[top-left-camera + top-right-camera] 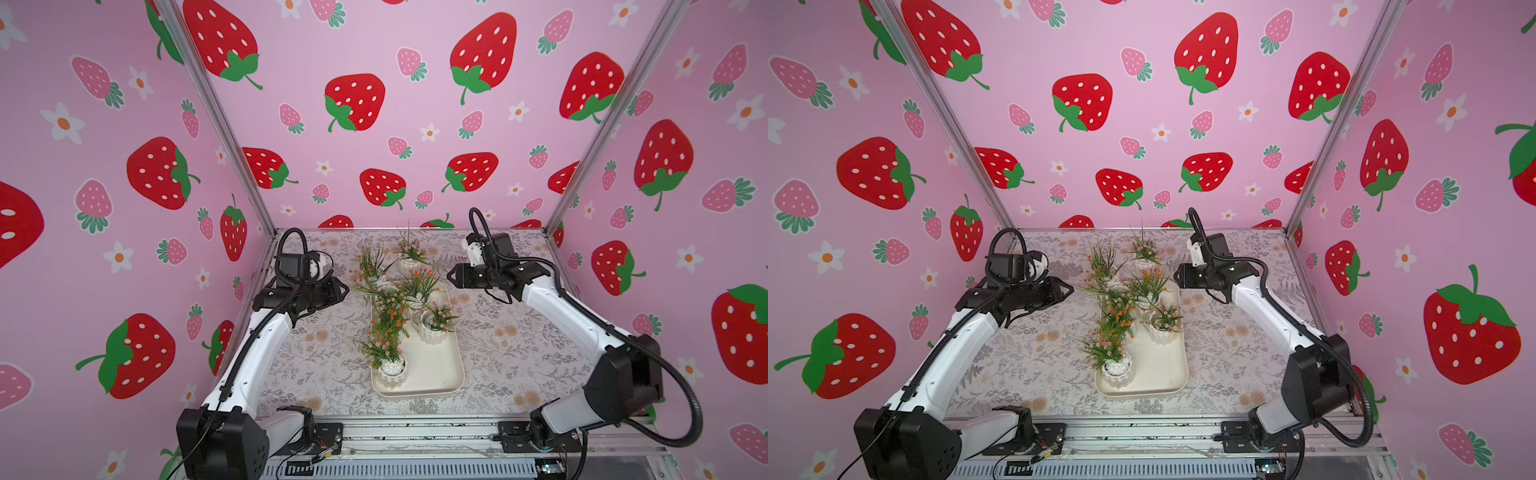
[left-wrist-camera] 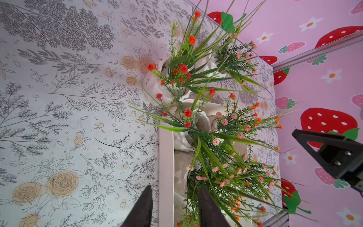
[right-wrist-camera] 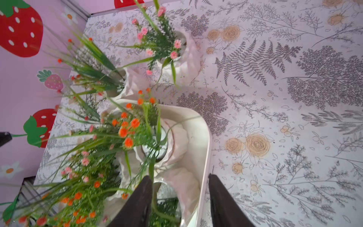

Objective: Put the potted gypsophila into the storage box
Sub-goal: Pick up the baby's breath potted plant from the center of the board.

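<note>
Checked potted gypsophila (image 1: 391, 371) against storage box (image 1: 438, 368); found both grippers empty.
Found several pots standing upright inside the box, crowded toward its far end, with one at the near left corner. Found at least two more on the floral table (image 1: 519, 353) just beyond the far rim; could not fix the full count through overlapping foliage. Noted left gripper (image 1: 347, 289) and right gripper (image 1: 449, 275) flanking that far end, jaws apart, clamping nothing.

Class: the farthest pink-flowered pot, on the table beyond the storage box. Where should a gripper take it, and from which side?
Grip its white ribbed pot body, below the sprigs, from the right gripper's side: it stands upright, and another pot crowds its other side.
</note>
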